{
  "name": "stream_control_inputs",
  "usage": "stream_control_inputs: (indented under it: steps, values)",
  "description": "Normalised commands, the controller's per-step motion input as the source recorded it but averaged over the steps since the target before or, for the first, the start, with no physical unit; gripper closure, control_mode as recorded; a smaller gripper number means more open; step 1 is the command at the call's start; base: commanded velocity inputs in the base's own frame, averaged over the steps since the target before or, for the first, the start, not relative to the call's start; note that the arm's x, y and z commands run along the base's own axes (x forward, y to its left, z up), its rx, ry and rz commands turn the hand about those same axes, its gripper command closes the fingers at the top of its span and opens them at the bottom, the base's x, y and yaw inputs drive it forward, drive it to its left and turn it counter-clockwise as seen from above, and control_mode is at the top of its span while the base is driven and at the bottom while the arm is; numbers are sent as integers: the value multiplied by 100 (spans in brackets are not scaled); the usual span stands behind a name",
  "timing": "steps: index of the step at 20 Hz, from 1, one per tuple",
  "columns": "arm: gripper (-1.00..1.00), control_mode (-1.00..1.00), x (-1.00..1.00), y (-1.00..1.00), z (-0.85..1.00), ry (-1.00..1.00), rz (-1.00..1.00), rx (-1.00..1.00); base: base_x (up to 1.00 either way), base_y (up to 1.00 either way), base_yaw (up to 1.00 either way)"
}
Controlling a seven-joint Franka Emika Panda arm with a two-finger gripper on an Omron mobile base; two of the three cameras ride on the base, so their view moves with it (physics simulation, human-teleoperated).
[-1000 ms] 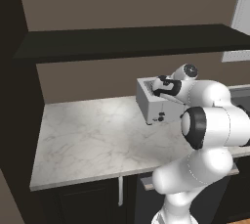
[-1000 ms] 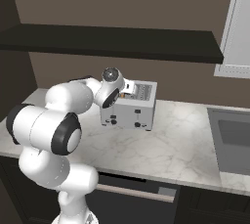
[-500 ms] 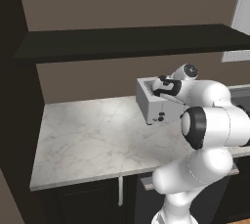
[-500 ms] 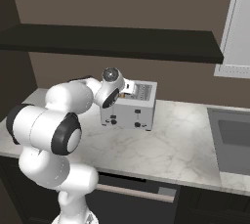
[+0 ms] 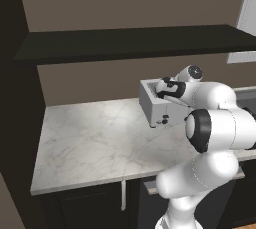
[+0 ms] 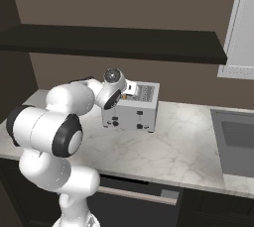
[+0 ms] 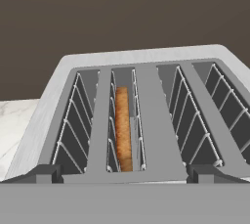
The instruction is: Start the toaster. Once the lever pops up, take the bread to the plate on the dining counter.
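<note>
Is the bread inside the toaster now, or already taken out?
Inside. In the hand view the bread stands on edge in the second slot from the left of the toaster, below the top rim; the other three slots are empty.

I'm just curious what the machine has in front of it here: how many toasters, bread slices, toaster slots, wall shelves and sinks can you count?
Toaster: 1
Bread slice, sitting in the second slot from the left in the hand view: 1
Toaster slots: 4
Dark wall shelves: 2
Sink: 1
Total: 9
</note>
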Motion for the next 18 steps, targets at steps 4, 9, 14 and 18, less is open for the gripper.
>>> stream_control_inputs:
  steps: [4, 9, 14, 18]
  values:
    - [-100, -100, 0, 0, 0, 0, 0, 0, 0, 0, 0]
    - [-100, -100, 0, 0, 0, 0, 0, 0, 0, 0, 0]
    - [-100, -100, 0, 0, 0, 0, 0, 0, 0, 0, 0]
    - [-100, -100, 0, 0, 0, 0, 0, 0, 0, 0, 0]
